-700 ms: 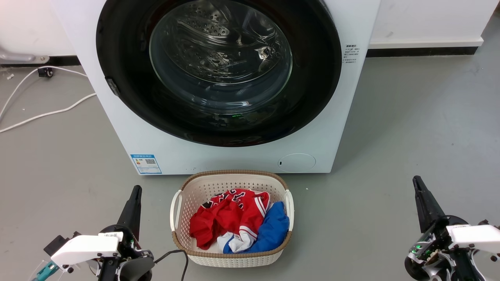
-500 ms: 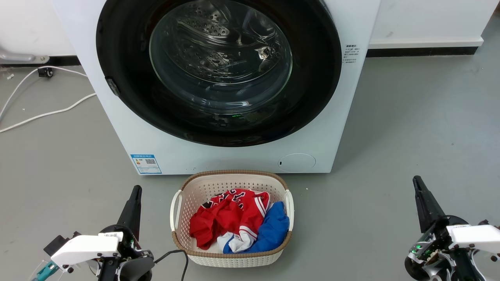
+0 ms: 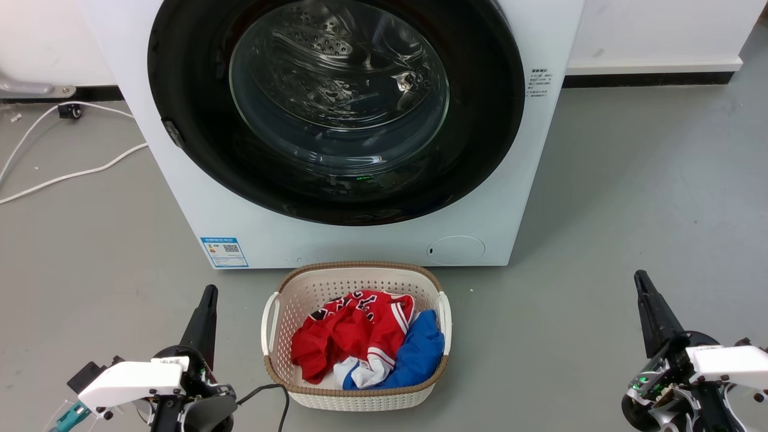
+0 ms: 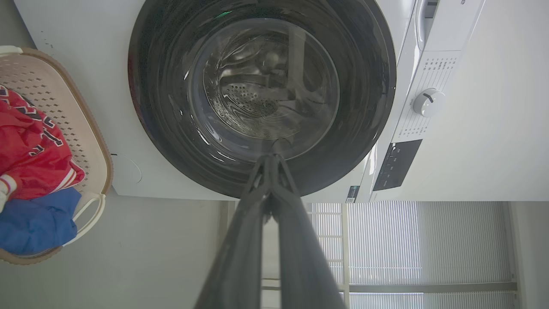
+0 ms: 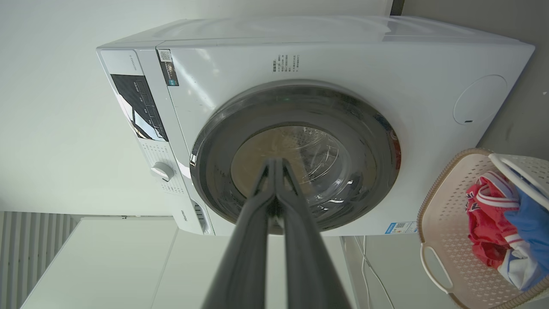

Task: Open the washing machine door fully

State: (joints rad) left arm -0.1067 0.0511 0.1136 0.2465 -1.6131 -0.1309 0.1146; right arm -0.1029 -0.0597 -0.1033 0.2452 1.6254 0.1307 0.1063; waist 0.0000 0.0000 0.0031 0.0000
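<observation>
At twelve o'clock in my head view the door sits shut on the machine; nothing has moved lately. My left end effector at eight and right end effector at four hang clenched and empty, so opening hasn't begun

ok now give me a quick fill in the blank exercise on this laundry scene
1. The large round glossy black door of the big white box-shaped washing machine is ____.
2. The cream perforated plastic basket stands on the grey floor in ____ of the machine.
3. The left gripper and the right gripper, long dark fingers together, hold ____.
4. The biggest garment in the basket is ____.
Missing words: closed; front; nothing; red.
</observation>
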